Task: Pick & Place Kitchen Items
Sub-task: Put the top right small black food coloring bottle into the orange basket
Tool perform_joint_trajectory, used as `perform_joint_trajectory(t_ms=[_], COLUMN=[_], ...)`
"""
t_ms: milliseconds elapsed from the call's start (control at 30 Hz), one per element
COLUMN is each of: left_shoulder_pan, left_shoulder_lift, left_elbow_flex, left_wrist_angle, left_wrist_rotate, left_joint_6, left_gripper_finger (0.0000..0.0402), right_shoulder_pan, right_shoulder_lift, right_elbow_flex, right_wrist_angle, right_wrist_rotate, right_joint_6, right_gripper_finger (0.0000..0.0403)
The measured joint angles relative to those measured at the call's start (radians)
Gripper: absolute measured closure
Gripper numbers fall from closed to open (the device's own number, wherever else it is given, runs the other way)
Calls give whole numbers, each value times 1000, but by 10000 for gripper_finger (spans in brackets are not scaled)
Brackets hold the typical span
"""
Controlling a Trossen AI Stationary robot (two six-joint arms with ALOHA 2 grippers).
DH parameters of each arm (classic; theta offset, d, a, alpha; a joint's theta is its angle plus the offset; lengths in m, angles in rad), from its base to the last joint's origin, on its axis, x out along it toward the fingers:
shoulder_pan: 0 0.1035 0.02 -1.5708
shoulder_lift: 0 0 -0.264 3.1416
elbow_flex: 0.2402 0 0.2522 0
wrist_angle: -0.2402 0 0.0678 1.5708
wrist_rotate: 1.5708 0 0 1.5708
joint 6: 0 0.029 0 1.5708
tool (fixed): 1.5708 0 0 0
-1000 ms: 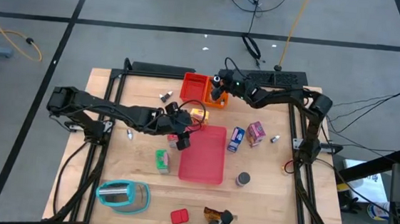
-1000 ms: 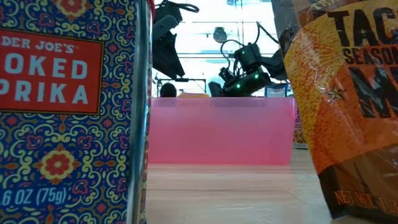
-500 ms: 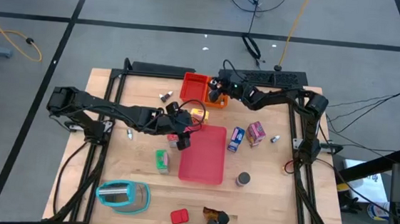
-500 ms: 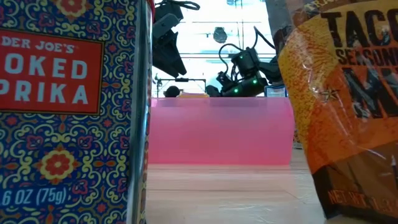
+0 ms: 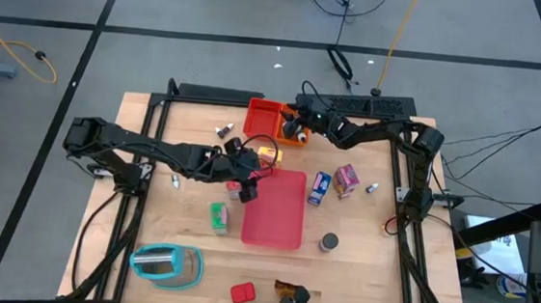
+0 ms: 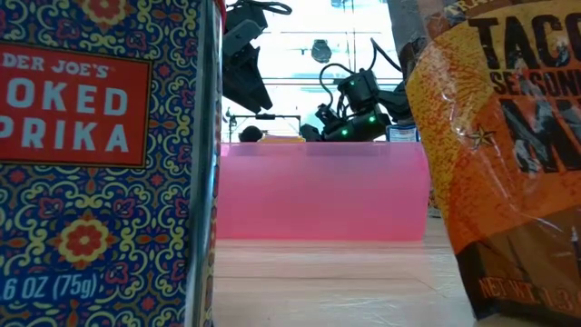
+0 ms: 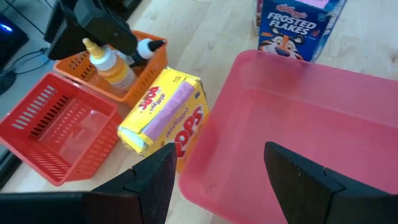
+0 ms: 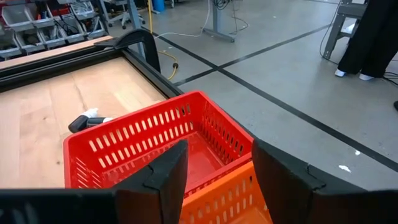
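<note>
At the table's far edge: 2 bins, red bin (image 5: 263,115) empty, orange bin (image 7: 134,68) holding 1 yellow bottle (image 7: 111,65) upright and 1 white bottle with a dark cap, likely just delivered there. Right gripper (image 5: 295,124) hovers over the orange bin, fingers apart, nothing between them. Left gripper (image 7: 214,171) waits at the pink tray (image 5: 275,208) corner, fingers apart and empty, lined up toward the yellow box (image 7: 163,116) lying just beside the tray, probably the next pick. Blue box (image 5: 319,187), pink box (image 5: 347,180), green box (image 5: 219,216), can (image 5: 328,241): scattered around the tray, unsorted.

Grey floor (image 5: 166,8), dark seam lines
</note>
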Motion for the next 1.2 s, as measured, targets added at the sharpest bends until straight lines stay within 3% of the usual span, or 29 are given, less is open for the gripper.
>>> perform_joint_trajectory(t_ms=[400,667,1000,1200], left_shoulder_pan=[0,36,247,389], left_shoulder_lift=[-47,-163,-147,-149], left_elbow_flex=[1,1,0,0], left_wrist_angle=[-32,-130,-398,-421], left_wrist_rotate=[-115,-347,-343,-181], left_joint_6=[0,-107,-269,-277], left_gripper_finger=[156,156,156,156], right_shoulder_pan=[8,19,68,123], right_shoulder_lift=[-9,-61,-203,-316], right_elbow_flex=[-1,-1,-2,-25], right_wrist_angle=[8,14,-64,-101], right_wrist_rotate=[-1,0,-1,-1], right_joint_6=[16,21,-9,-50], right_gripper_finger=[232,232,232,232])
